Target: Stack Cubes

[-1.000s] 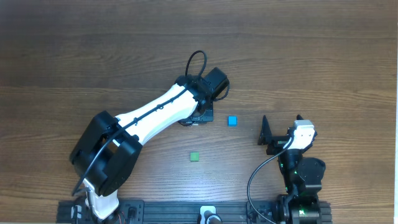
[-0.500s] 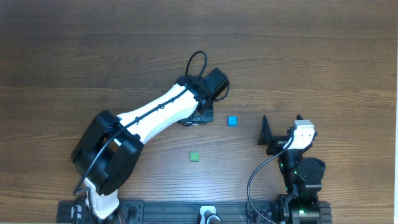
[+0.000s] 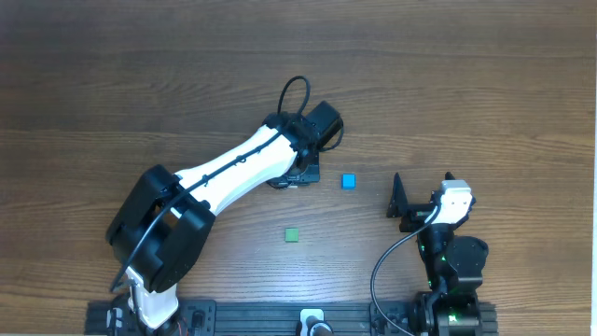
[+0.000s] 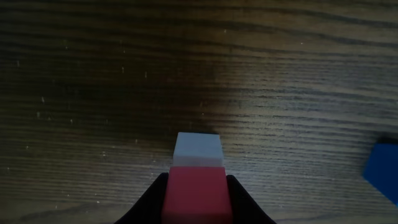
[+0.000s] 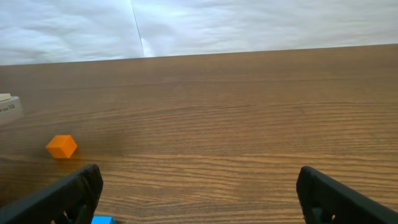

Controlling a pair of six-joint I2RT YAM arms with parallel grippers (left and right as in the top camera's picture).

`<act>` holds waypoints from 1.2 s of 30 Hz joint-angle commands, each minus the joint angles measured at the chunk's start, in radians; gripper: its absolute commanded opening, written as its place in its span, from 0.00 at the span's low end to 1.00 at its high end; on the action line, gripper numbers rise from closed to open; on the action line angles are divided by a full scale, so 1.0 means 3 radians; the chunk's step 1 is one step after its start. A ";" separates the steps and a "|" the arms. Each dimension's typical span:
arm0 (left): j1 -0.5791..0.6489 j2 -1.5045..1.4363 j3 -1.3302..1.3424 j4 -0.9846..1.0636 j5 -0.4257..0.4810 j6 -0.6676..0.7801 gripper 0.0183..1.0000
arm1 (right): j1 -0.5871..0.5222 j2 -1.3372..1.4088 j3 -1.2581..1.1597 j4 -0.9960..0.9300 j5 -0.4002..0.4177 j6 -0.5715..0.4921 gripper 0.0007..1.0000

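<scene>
My left gripper (image 4: 196, 208) is shut on a red cube (image 4: 196, 194), low over the table. A pale grey cube (image 4: 198, 151) lies just past the fingertips, touching the red one; whether the red cube rests on it I cannot tell. In the top view the left gripper (image 3: 293, 177) is at mid-table, with a blue cube (image 3: 348, 181) a short way to its right; the blue cube (image 4: 382, 171) also shows in the left wrist view. A green cube (image 3: 292, 235) lies nearer the bases. My right gripper (image 3: 422, 199) stands open and empty at the right; an orange cube (image 5: 61, 146) lies far beyond it.
The dark wooden table (image 3: 466, 84) stretches bare across the back and the left. A black rail (image 3: 308, 317) with the arm bases runs along the front edge. A pale wall (image 5: 249, 25) stands behind the table's far edge.
</scene>
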 commanded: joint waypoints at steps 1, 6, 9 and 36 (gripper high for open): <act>0.0033 0.0108 0.0041 0.0011 -0.0053 -0.0036 0.10 | -0.0003 -0.0031 -0.0027 0.0005 -0.0025 -0.0005 0.99; 0.0034 0.0123 0.0041 0.0024 -0.0053 -0.0036 0.10 | -0.0003 -0.0031 -0.0027 0.0005 -0.0025 -0.0005 0.99; 0.0034 0.0123 0.0041 0.0036 -0.0053 -0.0036 0.10 | -0.0003 -0.0031 -0.0027 0.0005 -0.0025 -0.0005 0.99; 0.0033 0.0123 0.0041 0.0061 -0.0055 -0.0036 0.54 | -0.0003 -0.0031 -0.0027 0.0005 -0.0025 -0.0005 0.99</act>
